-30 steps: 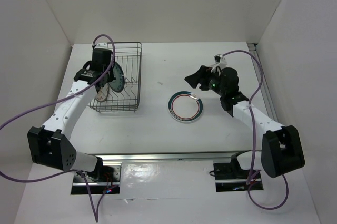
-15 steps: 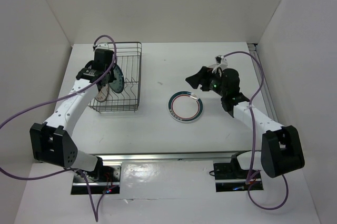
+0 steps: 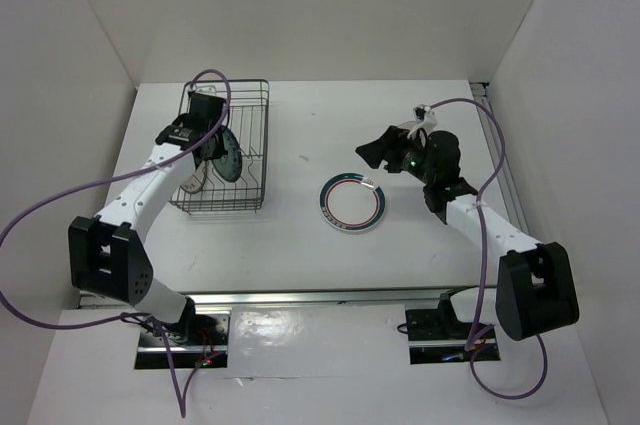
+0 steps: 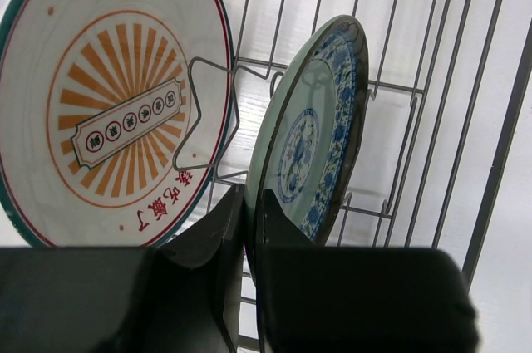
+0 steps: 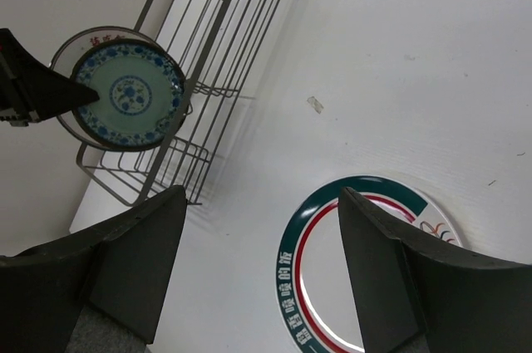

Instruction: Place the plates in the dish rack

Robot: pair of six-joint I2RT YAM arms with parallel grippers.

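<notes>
The dark wire dish rack (image 3: 264,145) stands at the back left. My left gripper (image 3: 207,140) is inside it, shut on the rim of the teal-green patterned plate (image 3: 229,155), which stands on edge. In the left wrist view the jaws (image 4: 253,203) pinch that plate (image 4: 312,129) at its lower edge, next to the orange sunburst plate (image 4: 108,95) propped upright against a prong. The plate with the red-and-teal ringed rim (image 3: 327,202) lies flat mid-table. My right gripper (image 3: 375,152) hovers open just behind it; in the right wrist view the ringed plate (image 5: 287,278) shows between its spread fingers (image 5: 262,203).
White walls close in the table on the left, back and right. In the right wrist view the rack (image 5: 224,46) and the held plate (image 5: 129,95) are far off to the left. Purple cables trail from both arms.
The left arm has shifted slightly to the right over the rack, carrying the patterned plate with it. The right gripper has barely moved.
</notes>
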